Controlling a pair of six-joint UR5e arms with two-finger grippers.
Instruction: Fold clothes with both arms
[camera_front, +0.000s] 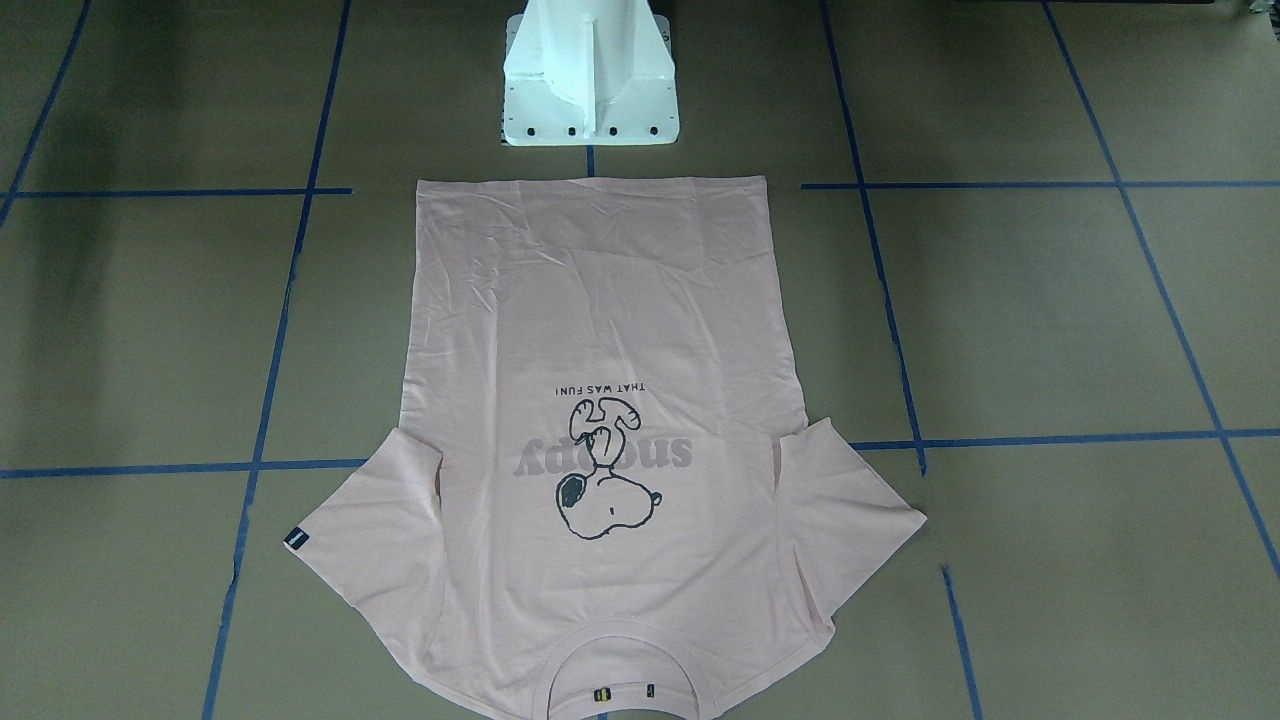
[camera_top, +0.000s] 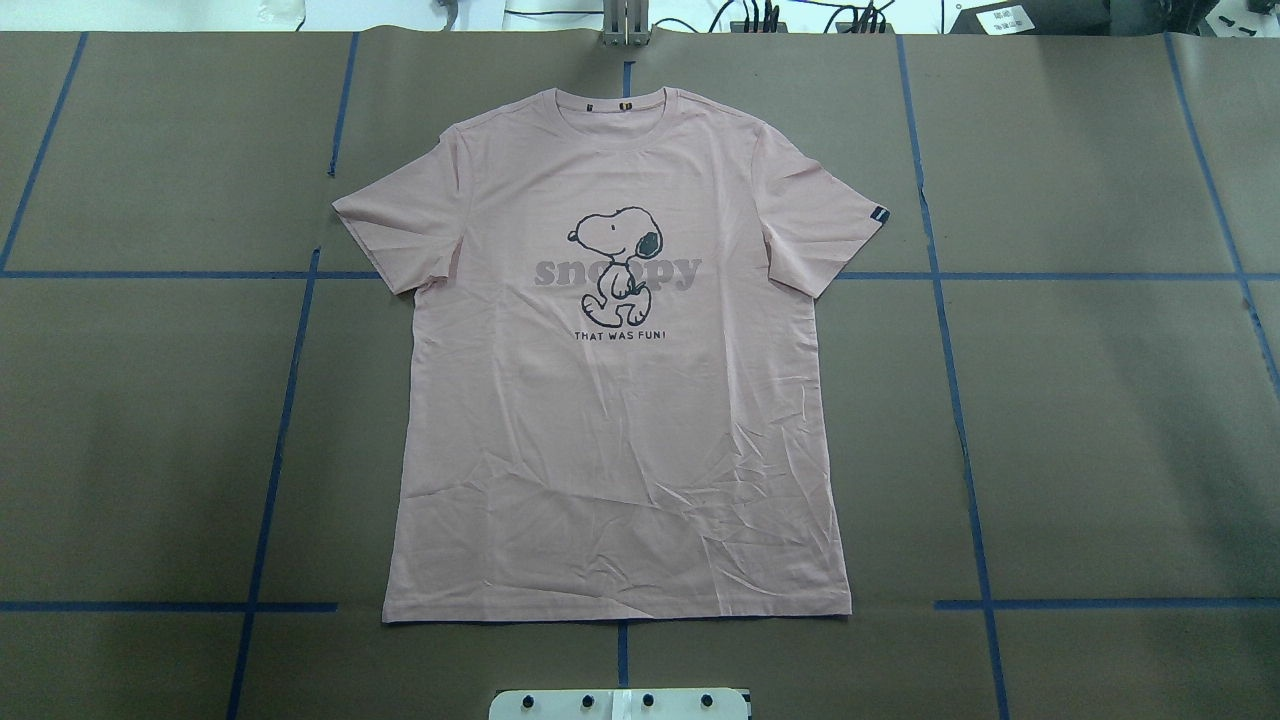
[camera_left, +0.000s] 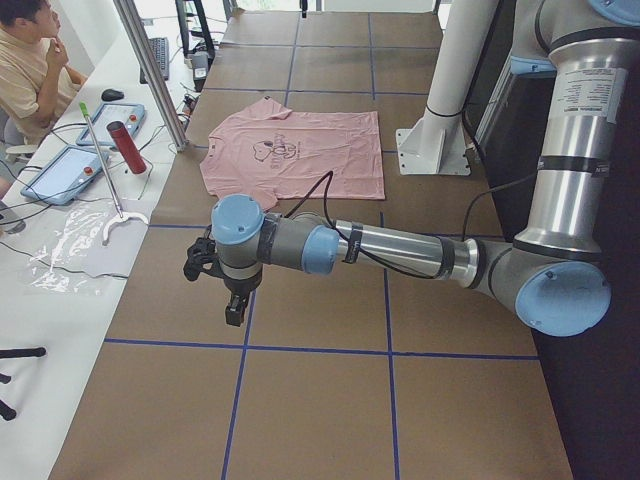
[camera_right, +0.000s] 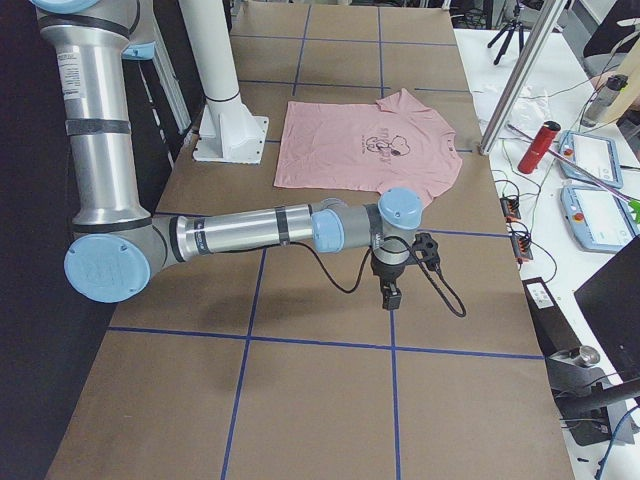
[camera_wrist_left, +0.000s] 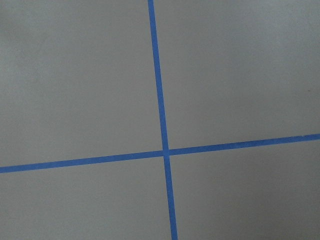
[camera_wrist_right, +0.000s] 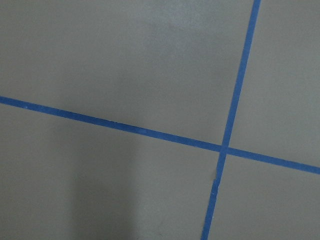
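Pink shirt (camera_front: 600, 320) lies flat and print up in the front view, with its hem by the base (camera_front: 590, 100) and its collar away from the robot. Overhead agrees: its long axis runs straight out from the robot, mid-table. From the left end, the left gripper (camera_left: 226, 295) hangs over the table (camera_left: 320, 400), well off the shirt's left and about level with the sleeves. From the right end, the right gripper (camera_right: 390, 290) mirrors it, so neither is nearer. Whether they are parted or clenched, I cannot tell. Both wrist views show only tape (camera_wrist_left: 160, 100).

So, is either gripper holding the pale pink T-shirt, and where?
No. The pale pink T-shirt lies flat, untouched; left gripper and right gripper hang apart from it.
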